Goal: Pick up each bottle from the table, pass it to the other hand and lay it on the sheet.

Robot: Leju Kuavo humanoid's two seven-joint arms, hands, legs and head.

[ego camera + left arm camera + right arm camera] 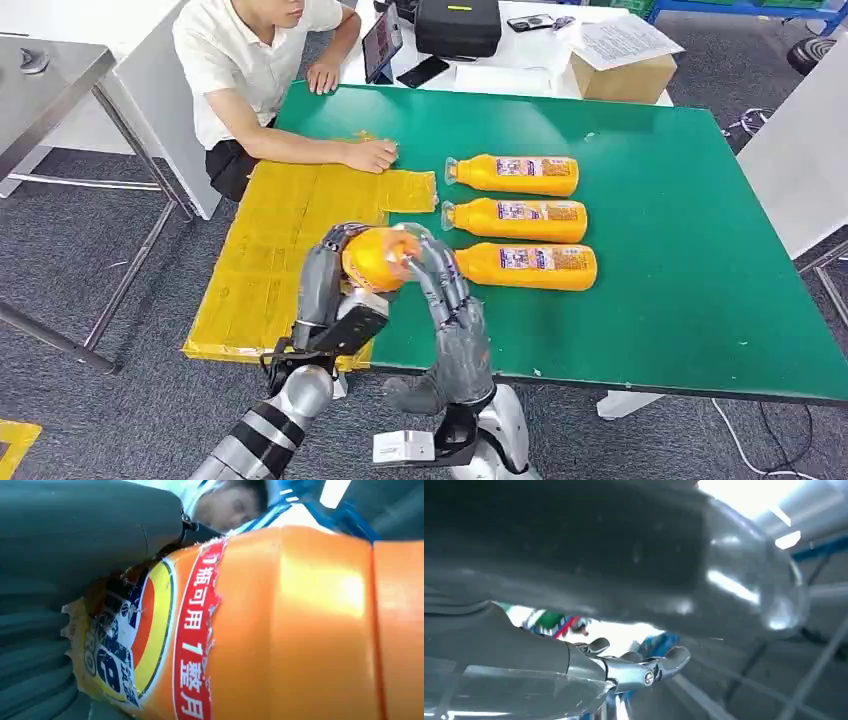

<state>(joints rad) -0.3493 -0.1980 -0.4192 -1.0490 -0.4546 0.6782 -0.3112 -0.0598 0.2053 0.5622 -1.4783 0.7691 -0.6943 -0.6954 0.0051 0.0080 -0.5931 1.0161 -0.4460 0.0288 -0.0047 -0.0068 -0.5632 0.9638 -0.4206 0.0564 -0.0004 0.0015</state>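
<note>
Handover done: orange bottle (375,258) is off the surface (690,290), near edge, with left hand (335,290) fingers wrapped on it and right hand (450,295) open, off it. Three bottles (520,215) left; yellow sheet (275,260) holds none.

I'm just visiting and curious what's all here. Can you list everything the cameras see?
Held bottle: one, orange, in the left robot hand above the table's near edge.
Lying bottles: three, orange, side by side on the table.
Sheet: one, yellow, on the table's left part.
Table: one, green top.
Cardboard box: one, brown, on the white desk behind.
Black case: one, on that desk.
Tablet and phone: one each, dark, on that desk.
Person: one, white shirt, seated, a hand on the sheet.
Left hand: grey, on the held bottle.
Right hand: grey, open, off the held bottle.
</note>
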